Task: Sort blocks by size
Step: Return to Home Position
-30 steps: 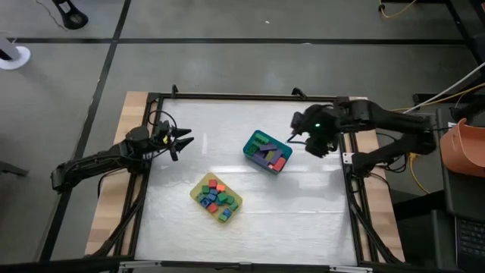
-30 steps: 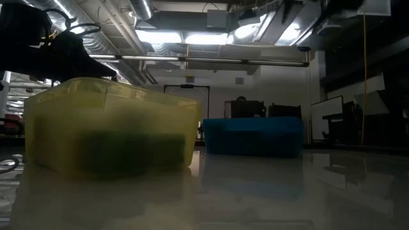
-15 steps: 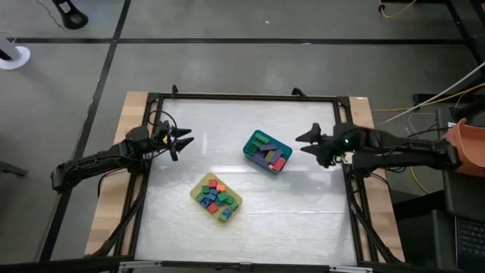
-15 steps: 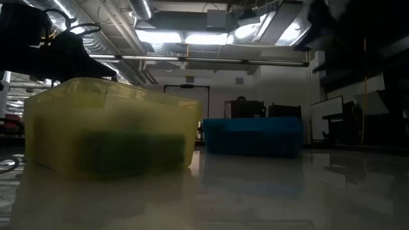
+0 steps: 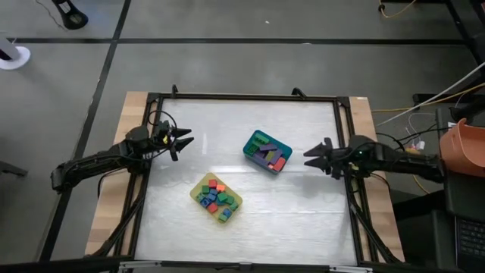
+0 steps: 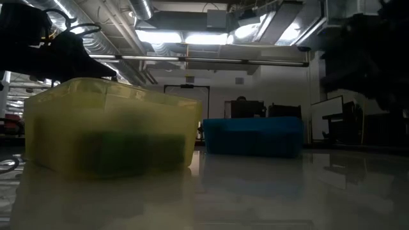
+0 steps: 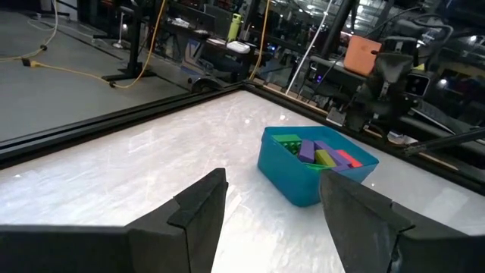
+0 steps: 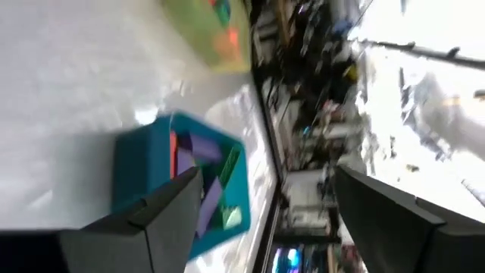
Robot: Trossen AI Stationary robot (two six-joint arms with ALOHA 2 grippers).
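Blocks (image 5: 265, 141) all lie in trays: longer bars in teal tray (image 5: 248, 151), short cubes in yellow tray (image 5: 193, 192). None seen loose on desk (image 5: 250, 227). Teal tray sits between the two hands, nearer right hand (image 5: 312, 155). That hand points toward it from the right desk edge, fingers apart, empty, arm reaching in across the edge, hand raised above the desk. Left hand (image 5: 184, 139) at left edge, fingers apart, empty, pointing inward. Judgement: sorting looks complete; no reach called for.
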